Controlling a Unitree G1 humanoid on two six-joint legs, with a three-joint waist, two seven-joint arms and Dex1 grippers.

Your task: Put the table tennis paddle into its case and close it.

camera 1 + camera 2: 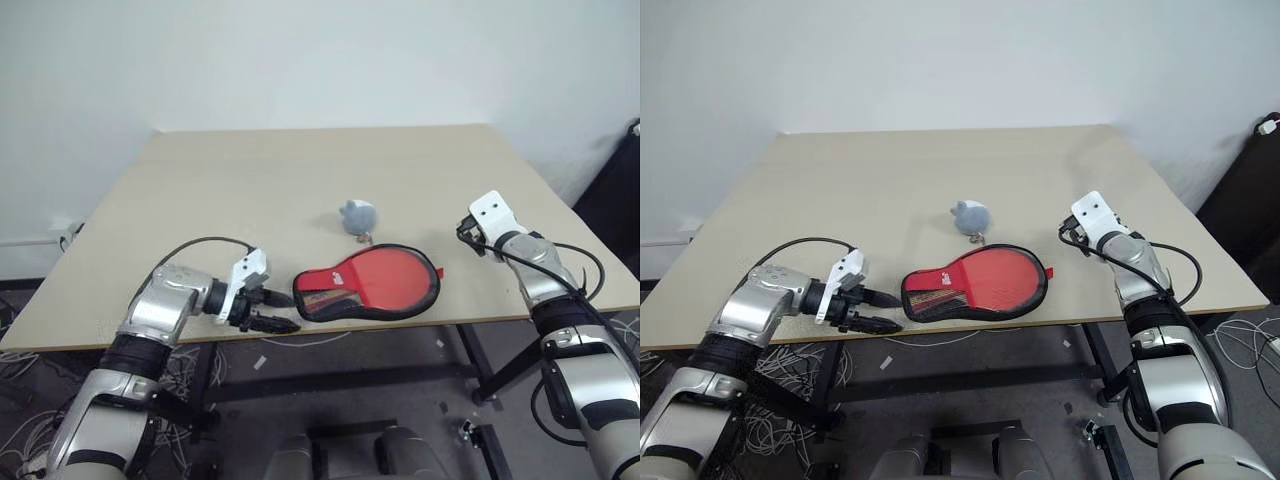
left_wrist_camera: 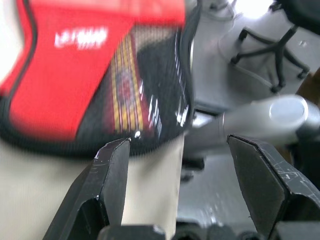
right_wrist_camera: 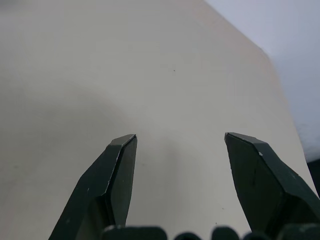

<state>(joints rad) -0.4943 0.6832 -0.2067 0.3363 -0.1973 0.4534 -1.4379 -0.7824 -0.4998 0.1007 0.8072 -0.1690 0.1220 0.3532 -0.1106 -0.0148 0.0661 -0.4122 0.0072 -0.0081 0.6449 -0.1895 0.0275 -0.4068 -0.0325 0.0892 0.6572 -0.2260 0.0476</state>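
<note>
A: Left gripper [image 1: 285, 312], fingers [image 2: 112, 170] — state?

B: Spread apart and released, nothing between them. They point toward the narrow handle end of the case [image 1: 368, 282], just beside it at the tabletop's near edge; no contact can be made out.

A: Right gripper [image 3: 180, 145], fingers?

B: Likewise parted and empty, held over bare tabletop [image 1: 250, 190] near its right edge, well apart from the case.

A: Position of the case?

B: It lies flat near the front edge of the tabletop, roughly midway between the two arms, round end toward the right arm, narrow end toward the left gripper. Its black zip rim runs around a red face.

A: And the table tennis paddle [image 1: 322, 298]?

B: Inside the case. The upper face covers the round blade; at the narrow end the handle, striped red and dark, shows through a dark mesh portion in the left wrist view. Whether the zip is fully drawn cannot be told.

A: Other items?

B: A small grey pouch [image 1: 357, 214] sits on the tabletop just beyond the case, near but apart.
</note>
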